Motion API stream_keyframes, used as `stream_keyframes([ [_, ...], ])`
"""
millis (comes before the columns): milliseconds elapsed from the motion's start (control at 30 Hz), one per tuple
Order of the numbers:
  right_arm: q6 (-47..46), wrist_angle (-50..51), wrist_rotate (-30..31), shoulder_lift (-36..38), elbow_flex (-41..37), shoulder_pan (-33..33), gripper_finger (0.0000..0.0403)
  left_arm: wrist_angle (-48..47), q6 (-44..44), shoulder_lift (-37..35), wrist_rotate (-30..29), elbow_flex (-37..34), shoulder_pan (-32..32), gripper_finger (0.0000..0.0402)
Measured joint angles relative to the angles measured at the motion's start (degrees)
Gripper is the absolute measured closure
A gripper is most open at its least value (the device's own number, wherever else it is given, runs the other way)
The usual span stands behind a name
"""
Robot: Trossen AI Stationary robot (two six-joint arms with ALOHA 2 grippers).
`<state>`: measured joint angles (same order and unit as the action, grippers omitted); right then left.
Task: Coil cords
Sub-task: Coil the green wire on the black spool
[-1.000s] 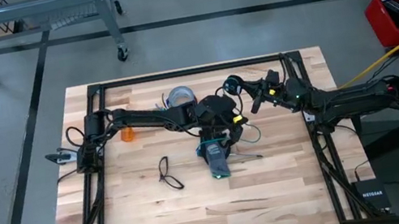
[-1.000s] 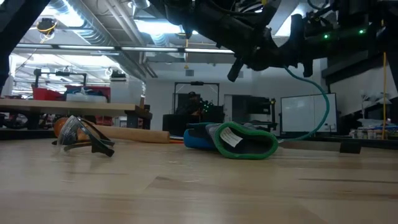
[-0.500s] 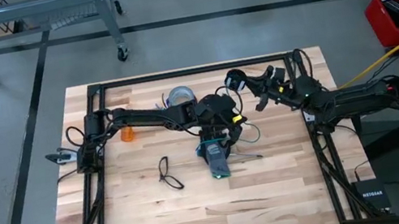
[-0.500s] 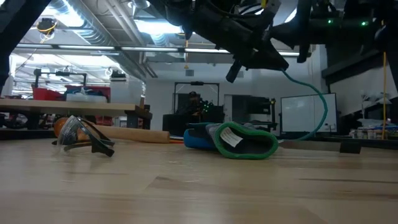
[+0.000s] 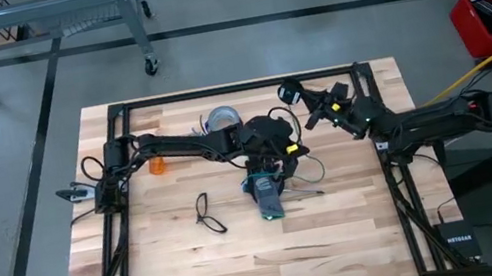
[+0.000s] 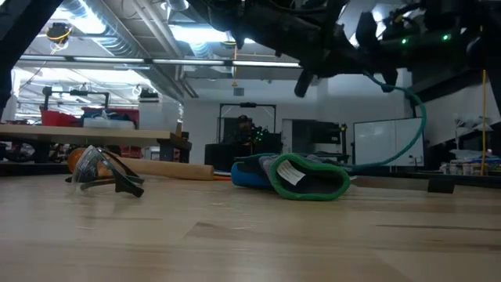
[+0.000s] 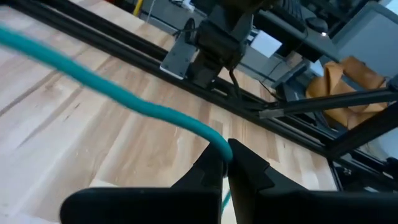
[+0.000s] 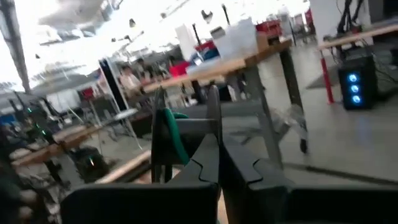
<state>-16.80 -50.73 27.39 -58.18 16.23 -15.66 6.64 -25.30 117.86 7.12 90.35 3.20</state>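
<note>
From above I can barely make out the teal cord (image 5: 291,150) under my left tool (image 5: 286,150), but the left wrist view shows that tool's fingers (image 7: 208,168) pinched together on it over the worktop (image 5: 344,232). My right tool (image 5: 294,94), raised near the far edge, has its fingers together against the small spool (image 8: 163,140) wound with teal cord. The dark loop cord (image 5: 207,214) lies apart on the boards, near the glove (image 6: 301,177), which the low view shows plainly.

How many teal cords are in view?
1: the thin teal cord runs from the shut left gripper over mid-table to the right gripper near the far edge; others may be hidden.
</note>
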Motion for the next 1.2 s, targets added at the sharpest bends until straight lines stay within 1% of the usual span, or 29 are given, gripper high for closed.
stream_keyframes([
  [100,-1.2,0.4,-2.6,-2.3,0.0,0.0,0.0402,-0.2,-0.4,0.0,1.9,0.0,0.0,0.0401],
  [267,-1.3,1.0,-10.4,-5.0,0.0,-0.1,0.0402,-0.5,-1.5,0.0,5.2,0.0,0.5,0.0401],
  [367,-1.3,2.3,-14.6,-5.5,0.0,-0.1,0.0402,-2.6,-2.7,0.0,7.0,0.0,0.8,0.0401],
  [433,-1.4,4.1,-16.3,-5.5,0.0,-0.1,0.0402,-4.9,-4.2,0.0,7.4,0.0,1.2,0.0401],
  [600,-2.6,10.8,-16.6,-5.5,0.0,-0.1,0.0402,-9.8,-6.3,0.0,7.9,0.0,2.2,0.0401],
  [733,-4.0,14.4,-17.4,-5.5,0.0,-0.1,0.0402,-10.3,-6.5,0.0,7.9,0.0,2.9,0.0401],
  [933,-5.1,14.2,-20.9,-5.5,0.0,-0.1,0.0402,-10.3,-8.3,0.0,7.7,0.0,4.0,0.0401],
  [1100,-5.9,13.1,-20.9,-5.5,0.1,-0.1,0.0402,-10.3,-9.5,0.0,7.5,0.0,4.1,0.0401],
  [1200,-5.9,13.1,-21.0,-5.5,1.8,-0.1,0.0402,-10.2,-10.0,0.0,7.0,0.0,3.9,0.0401],
])
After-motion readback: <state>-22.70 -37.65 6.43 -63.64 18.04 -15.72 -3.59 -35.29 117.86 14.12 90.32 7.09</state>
